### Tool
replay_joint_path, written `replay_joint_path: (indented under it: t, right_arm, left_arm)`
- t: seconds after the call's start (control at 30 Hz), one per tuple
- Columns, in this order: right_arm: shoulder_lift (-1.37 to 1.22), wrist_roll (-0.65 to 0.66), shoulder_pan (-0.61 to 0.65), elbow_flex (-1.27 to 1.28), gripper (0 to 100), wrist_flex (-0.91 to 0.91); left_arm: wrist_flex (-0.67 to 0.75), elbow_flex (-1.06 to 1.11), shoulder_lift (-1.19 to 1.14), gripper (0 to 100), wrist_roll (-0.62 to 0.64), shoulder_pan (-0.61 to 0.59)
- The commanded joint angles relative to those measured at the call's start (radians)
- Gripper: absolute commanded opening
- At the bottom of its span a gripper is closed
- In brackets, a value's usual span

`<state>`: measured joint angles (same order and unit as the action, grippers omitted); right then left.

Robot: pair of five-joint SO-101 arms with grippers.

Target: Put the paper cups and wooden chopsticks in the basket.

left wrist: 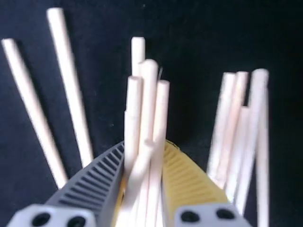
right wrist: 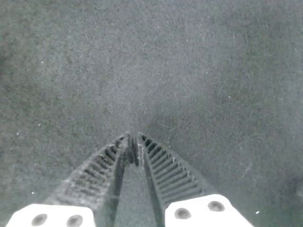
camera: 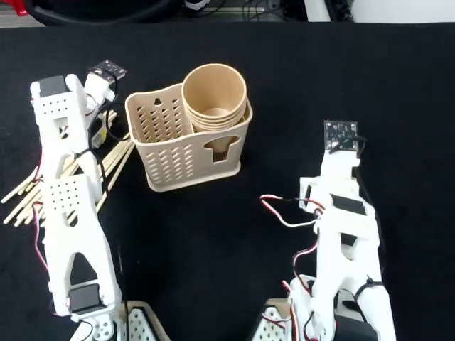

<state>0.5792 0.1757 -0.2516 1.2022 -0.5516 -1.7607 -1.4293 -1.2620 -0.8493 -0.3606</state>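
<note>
Between the left claw's (left wrist: 144,147) two fingers, one grey (left wrist: 102,170) and one yellow (left wrist: 185,176), a tight bundle of wooden chopsticks (left wrist: 147,118) is pinched, their blunt ends pointing out past the fingertips. About four sticks can be counted in the grip, though they overlap and the exact number is hard to tell. More chopsticks lie loose on the black tabletop (camera: 355,71) beneath this claw: two loose sticks (left wrist: 68,94) lie apart on the grey finger's side, and a cluster of about four (left wrist: 241,123) lies close together on the yellow finger's side.

Seen from above, one beige slotted basket (camera: 188,142) stands just beside the left claw, on the side toward the other arm. It has two compartments. The compartment farther from the left claw holds one stack of nested paper cups (camera: 215,92), standing upright with the open mouth up. At least three rims show; the full count cannot be told. A scattered fan of chopsticks (camera: 28,195) lies on the tabletop under and behind the left arm, outside the basket.

The right claw (right wrist: 133,142) is pressed closed with its tips touching and nothing between them. It hangs over bare black cloth, well apart from the chopsticks.
</note>
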Motion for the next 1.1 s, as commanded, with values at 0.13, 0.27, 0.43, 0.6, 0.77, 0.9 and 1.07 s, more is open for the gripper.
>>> replay_joint_path:
  t: [0.13, 0.27, 0.43, 0.6, 0.77, 0.9, 1.07]
  right_arm:
    - [0.002, 0.005, 0.003, -0.004, 2.2, 0.018]
    - [0.002, 0.005, 0.003, -0.004, 2.2, 0.018]
    - [0.002, 0.005, 0.003, -0.004, 2.2, 0.018]
    - [0.002, 0.005, 0.003, -0.004, 2.2, 0.018]
    - [0.002, 0.005, 0.003, -0.004, 2.2, 0.02]
    - [0.002, 0.005, 0.003, -0.004, 2.1, 0.02]
    - [0.002, 0.005, 0.003, -0.004, 2.1, 0.02]
  left_arm:
    - [0.0, -0.025, 0.133, 5, 0.089, -0.041]
    - [0.0, -0.024, 0.218, 5, 0.18, -0.03]
    - [0.0, -0.024, 0.293, 5, 0.232, -0.035]
    - [0.0, -0.025, 0.356, 5, 0.293, -0.035]
    - [0.0, -0.033, 0.422, 3, 0.365, -0.03]
    - [0.0, -0.03, 0.497, 3, 0.42, -0.027]
    - [0.0, -0.024, 0.583, 3, 0.473, -0.033]
